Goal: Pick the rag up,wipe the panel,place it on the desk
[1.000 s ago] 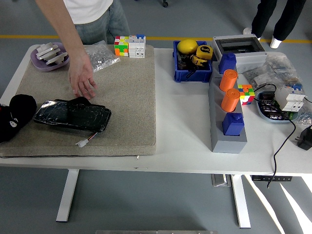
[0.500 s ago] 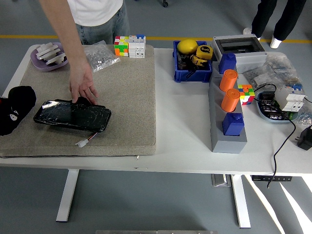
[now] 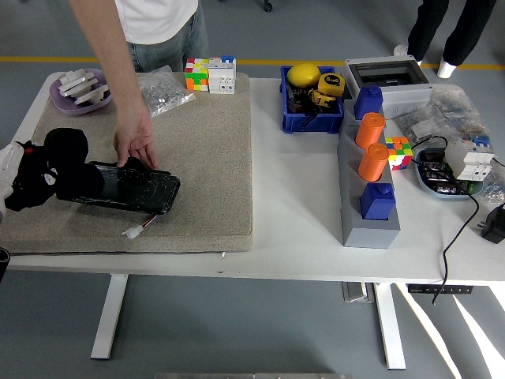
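Where the beige mat [image 3: 197,158] covers the white bench [image 3: 300,229], the dark glossy panel [image 3: 126,187] lies flat, steadied at its far edge by a person's hand [image 3: 136,142]. The black rag [image 3: 55,166] is clenched in the left hand [image 3: 35,178] and pressed onto the panel's left end; a purple tray [image 3: 79,91] and a bag of small parts [image 3: 162,89] are set behind.
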Tool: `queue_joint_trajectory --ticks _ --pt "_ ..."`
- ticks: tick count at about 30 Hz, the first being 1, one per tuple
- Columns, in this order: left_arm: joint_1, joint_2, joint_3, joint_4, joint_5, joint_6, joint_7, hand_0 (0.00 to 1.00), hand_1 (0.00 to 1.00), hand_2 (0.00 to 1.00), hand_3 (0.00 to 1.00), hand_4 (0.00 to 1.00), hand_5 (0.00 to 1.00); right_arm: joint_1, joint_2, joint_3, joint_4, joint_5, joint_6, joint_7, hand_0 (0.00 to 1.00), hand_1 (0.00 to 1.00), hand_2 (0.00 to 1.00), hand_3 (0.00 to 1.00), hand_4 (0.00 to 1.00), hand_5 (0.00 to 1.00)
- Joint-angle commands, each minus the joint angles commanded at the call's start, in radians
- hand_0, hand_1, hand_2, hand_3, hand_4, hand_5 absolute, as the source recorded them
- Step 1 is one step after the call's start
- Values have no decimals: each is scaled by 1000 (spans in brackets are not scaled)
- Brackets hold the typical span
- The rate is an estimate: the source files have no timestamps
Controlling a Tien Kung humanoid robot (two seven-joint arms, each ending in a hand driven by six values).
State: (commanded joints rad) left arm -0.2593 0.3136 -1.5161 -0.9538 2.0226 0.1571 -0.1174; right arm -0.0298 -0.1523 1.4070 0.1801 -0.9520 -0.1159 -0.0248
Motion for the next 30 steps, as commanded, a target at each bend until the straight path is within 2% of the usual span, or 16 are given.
queue_joint_trajectory --ticks 8,14,30 --pt "-10 2 27 18 -8 0 -3 275 245 544 435 2 2 0 1 20 8 -15 1 4 722 657 674 617 982 520" --pt "0 -4 55 -22 -6 0 3 277 244 543 437 2 2 0 2 29 10 -22 2 5 723 656 674 617 981 520" --pt "33 -26 187 -133 -8 9 21 282 245 542 438 2 2 -5 4 55 13 -38 3 6 723 656 674 617 983 523"
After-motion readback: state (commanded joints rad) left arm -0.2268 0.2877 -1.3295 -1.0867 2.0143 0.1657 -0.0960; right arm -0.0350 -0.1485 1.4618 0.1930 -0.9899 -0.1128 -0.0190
